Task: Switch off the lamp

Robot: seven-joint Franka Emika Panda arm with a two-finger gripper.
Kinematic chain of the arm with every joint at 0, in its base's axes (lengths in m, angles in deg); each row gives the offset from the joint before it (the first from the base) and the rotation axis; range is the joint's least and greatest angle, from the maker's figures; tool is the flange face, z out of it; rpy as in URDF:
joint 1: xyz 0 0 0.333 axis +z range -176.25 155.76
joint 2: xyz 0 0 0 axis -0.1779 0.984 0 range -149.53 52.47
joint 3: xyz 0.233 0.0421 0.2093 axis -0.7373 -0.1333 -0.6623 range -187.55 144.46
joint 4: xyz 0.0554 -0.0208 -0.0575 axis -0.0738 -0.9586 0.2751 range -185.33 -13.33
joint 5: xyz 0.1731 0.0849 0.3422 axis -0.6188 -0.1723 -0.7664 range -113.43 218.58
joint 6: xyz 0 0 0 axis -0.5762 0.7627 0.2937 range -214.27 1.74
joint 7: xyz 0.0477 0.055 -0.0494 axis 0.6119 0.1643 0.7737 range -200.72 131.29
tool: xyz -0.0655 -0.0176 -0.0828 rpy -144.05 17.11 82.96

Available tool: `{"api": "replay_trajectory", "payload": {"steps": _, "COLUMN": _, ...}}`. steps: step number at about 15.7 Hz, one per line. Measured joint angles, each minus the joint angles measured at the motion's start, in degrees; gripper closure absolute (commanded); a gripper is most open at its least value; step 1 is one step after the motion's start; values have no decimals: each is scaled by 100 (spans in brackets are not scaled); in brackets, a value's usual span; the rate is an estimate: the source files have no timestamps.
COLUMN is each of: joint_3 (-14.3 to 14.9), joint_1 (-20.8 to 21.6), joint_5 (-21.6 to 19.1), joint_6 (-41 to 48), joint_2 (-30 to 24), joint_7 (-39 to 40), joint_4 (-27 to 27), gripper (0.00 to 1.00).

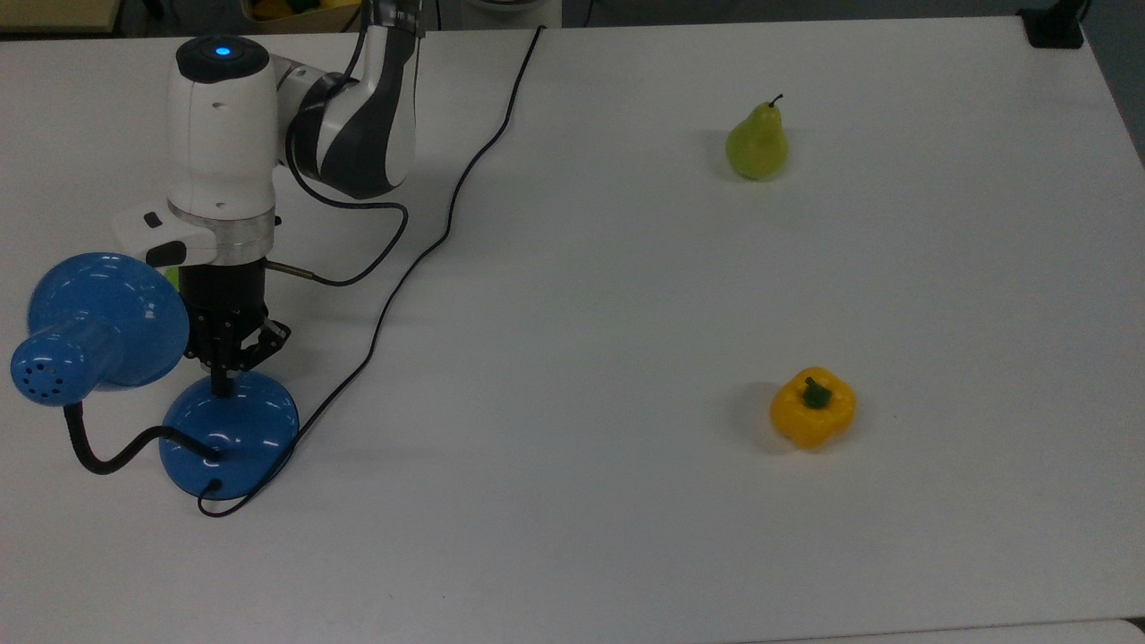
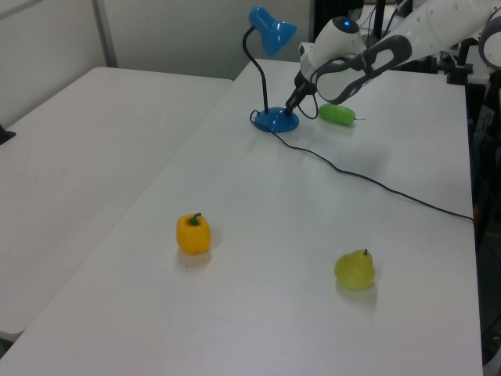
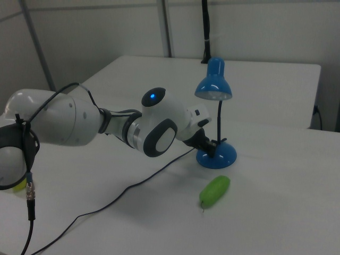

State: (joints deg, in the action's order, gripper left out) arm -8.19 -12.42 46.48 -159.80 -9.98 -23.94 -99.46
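One gripper (image 1: pixel 221 386) is what we are working with, and we are holding its fingers pinched together into a single point, with nothing between them, pressing down on the upper edge of the lamp (image 1: pixel 229 436) base in the top view. The lamp is standing at the top view's left end of the white table (image 1: pixel 626 313), its black gooseneck (image 1: pixel 98 452) curling up from the dome to the cone shade (image 1: pixel 94 326), and its cord (image 1: pixel 420 250) trailing away past the arm. No pool of light is showing on the table under the shade, so we are judging that the switch is probably already pressed and the lamp is off.

In the left view the gripper (image 2: pixel 291 106) is touching the base (image 2: pixel 275 120) at a slant, and in the right view the gripper (image 3: pixel 211 146) is meeting the dome (image 3: pixel 218 154) just beside the gooseneck's foot.

To do this step well, we are thinking about pushing straight into the switch rather than across it, since the glossy dome could let the fingertips slide off or nudge the light base sideways. We are also minding the shade hanging close beside the wrist and the cord lying near, and we are planning a straight lift away once the press is done.

A green cucumber-like vegetable (image 3: pixel 214 191) is lying near the base, while a pear (image 1: pixel 757 143) and a yellow pepper (image 1: pixel 812 407) are sitting well apart from it
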Motion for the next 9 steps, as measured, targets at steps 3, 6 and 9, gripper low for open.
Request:
{"api": "replay_trajectory", "payload": {"steps": 3, "joint_3": 0, "joint_1": -2, "joint_5": 0, "joint_6": -1, "joint_2": -21, "joint_7": 0, "joint_4": -40, "gripper": 100}}
{"api": "replay_trajectory", "payload": {"steps": 6, "joint_3": 1, "joint_1": -17, "joint_5": -1, "joint_6": 0, "joint_2": -101, "joint_7": 0, "joint_4": -218, "gripper": 100}}
{"api": "replay_trajectory", "payload": {"steps": 9, "joint_3": 1, "joint_1": -40, "joint_5": -1, "joint_6": 83, "joint_2": -204, "joint_7": 0, "joint_4": -442, "gripper": 100}}
